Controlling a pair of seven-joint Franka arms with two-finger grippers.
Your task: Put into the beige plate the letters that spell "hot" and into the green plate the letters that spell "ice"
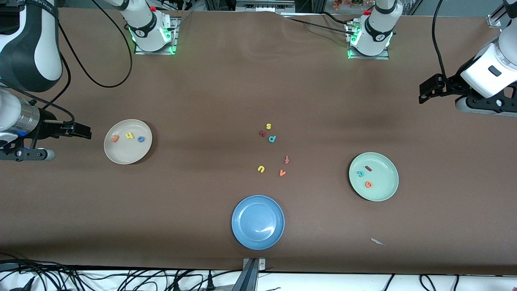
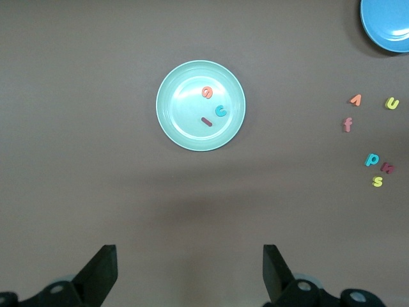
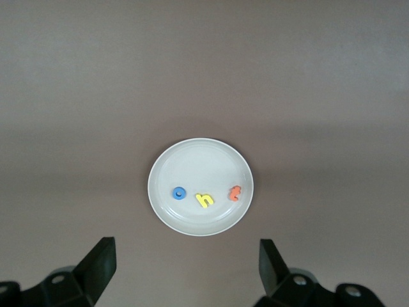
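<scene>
On the brown bench (image 1: 210,93), toward the right arm's end: the beige plate (image 1: 121,153), holding the orange "t" (image 1: 115,138), the yellow "h" (image 1: 129,135) and the blue "o" (image 1: 141,139) in a row, none touching. Just beside that plate, at the bench's edge and up in the air: the right gripper (image 1: 83,131), jaws spread wide and empty, well clear of plate and letters; seen from its wrist, plate centred between the fingertips.

Toward the left arm's end: the green plate (image 1: 381,190), carrying the dark red "i" (image 1: 368,168), the teal "c" (image 1: 360,173) and the orange "e" (image 1: 368,184). Over bare bench at that end, well apart from the plate: the left gripper (image 1: 424,95), jaws likewise open and empty.

Mid-bench, between the two plates: loose yellow "s" (image 1: 268,126), curved dark red letter (image 1: 262,133), teal "p" (image 1: 272,138), pink "f" (image 1: 286,159), yellow "u" (image 1: 261,169), orange "v" (image 1: 282,173). Nearer the front camera than those: the blue plate (image 1: 242,234).
</scene>
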